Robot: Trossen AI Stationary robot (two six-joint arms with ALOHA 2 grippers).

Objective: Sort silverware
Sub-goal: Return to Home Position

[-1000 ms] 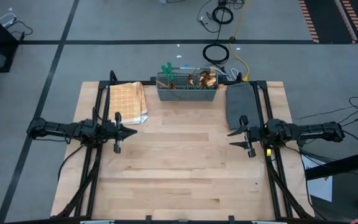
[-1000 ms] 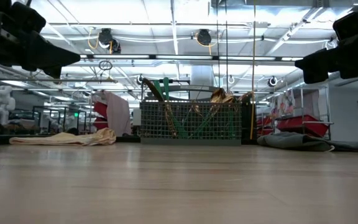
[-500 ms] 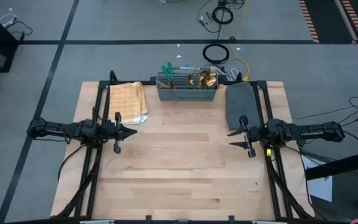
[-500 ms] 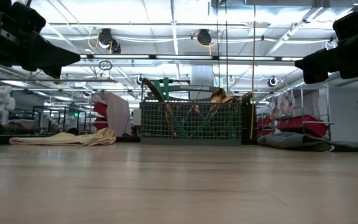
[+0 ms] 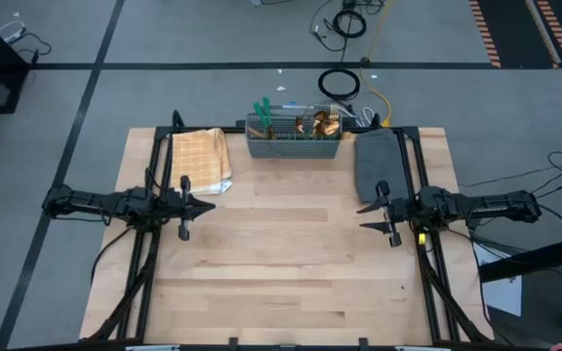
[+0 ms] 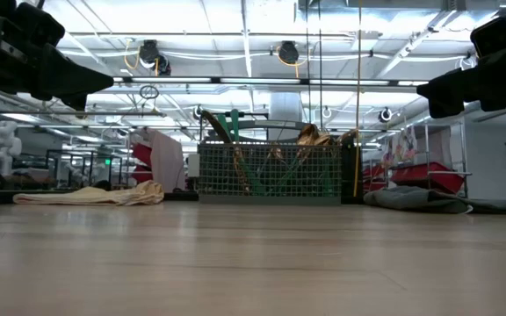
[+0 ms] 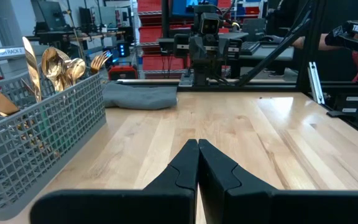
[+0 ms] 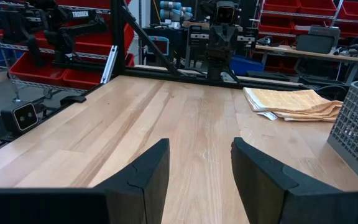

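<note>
L gripper [image 5: 208, 207] hangs over the left edge of the table [image 5: 281, 273], pointing inward. Its fingers [image 7: 182, 168] are pressed together, no gap, nothing btwn them. R gripper [image 5: 363, 216] hangs over the right edge, facing the L one across bare wood and well apart from it. Its fingers [image 8: 148, 168] are partly open w/ nothing held. Low view shows both up off the table top.

Silverware [image 5: 296, 124] stands in the basket [image 5: 294, 148] at the far edge, well off from both grippers & approx midway btwn them. Gold heads bunch at the end nearer the R gripper. A few green handles stick up at the end nearer the L gripper. In the L wrist view, gold spoons & a fork rise above the basket wall.

Tan cloth [image 5: 201, 158] lies folded just to the far side of the L gripper, near it, not touching. Grey cloth [image 5: 377, 161] lies the same way just to the far side of the R gripper.
</note>
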